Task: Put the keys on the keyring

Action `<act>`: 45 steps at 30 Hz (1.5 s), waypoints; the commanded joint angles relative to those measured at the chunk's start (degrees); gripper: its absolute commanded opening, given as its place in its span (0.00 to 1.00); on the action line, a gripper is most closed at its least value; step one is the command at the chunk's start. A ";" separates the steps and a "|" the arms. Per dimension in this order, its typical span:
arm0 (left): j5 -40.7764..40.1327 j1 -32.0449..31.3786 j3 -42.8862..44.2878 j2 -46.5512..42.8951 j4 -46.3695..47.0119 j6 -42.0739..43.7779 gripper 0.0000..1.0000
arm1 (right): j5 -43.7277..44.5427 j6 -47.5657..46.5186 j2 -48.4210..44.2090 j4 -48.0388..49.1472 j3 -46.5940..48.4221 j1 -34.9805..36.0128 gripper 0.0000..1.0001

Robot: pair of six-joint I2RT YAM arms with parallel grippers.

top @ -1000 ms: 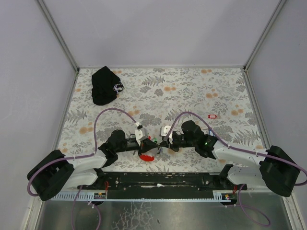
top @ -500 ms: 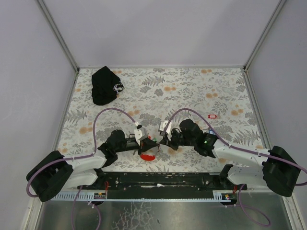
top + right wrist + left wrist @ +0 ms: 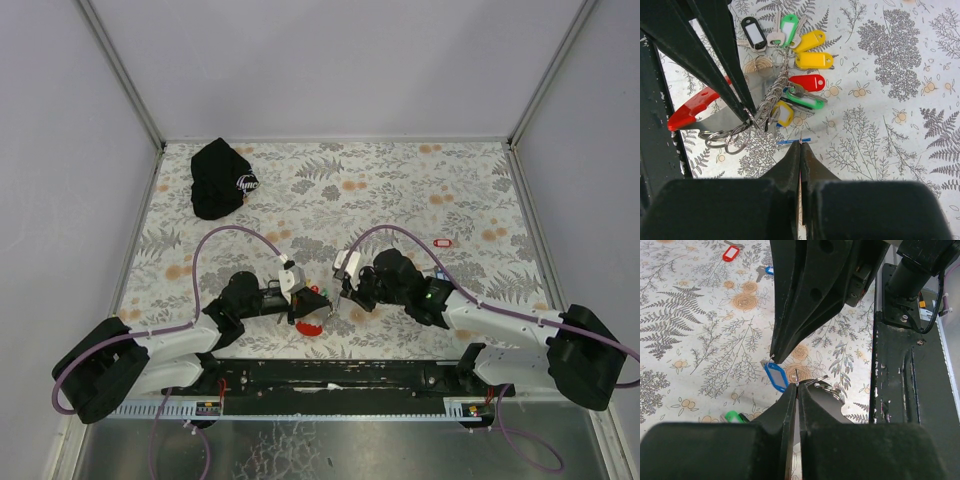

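Low in the middle of the top view, the left pincer is squeezing fully closed on the keyring. The right pincer, also closed tight, is gripping a blue-tagged key just beside it. Many other keys are bunching along the ring above the floral counter.

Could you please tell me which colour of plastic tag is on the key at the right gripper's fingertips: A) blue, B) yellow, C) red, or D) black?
A: the right gripper is shut on the small key with the blue oblong plastic tag, which hangs at its tips.
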 commanded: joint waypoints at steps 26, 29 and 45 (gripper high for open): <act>21.14 5.42 5.88 4.85 -1.63 1.44 0.00 | -12.99 -7.89 -9.83 20.91 -13.00 -0.01 0.00; 21.38 5.59 6.14 5.59 -1.41 1.43 0.00 | -13.23 -6.93 -9.40 21.30 -13.00 0.01 0.00; 20.05 7.86 4.04 5.18 3.94 -1.43 0.00 | -12.45 -3.32 -8.47 22.38 -14.02 0.14 0.00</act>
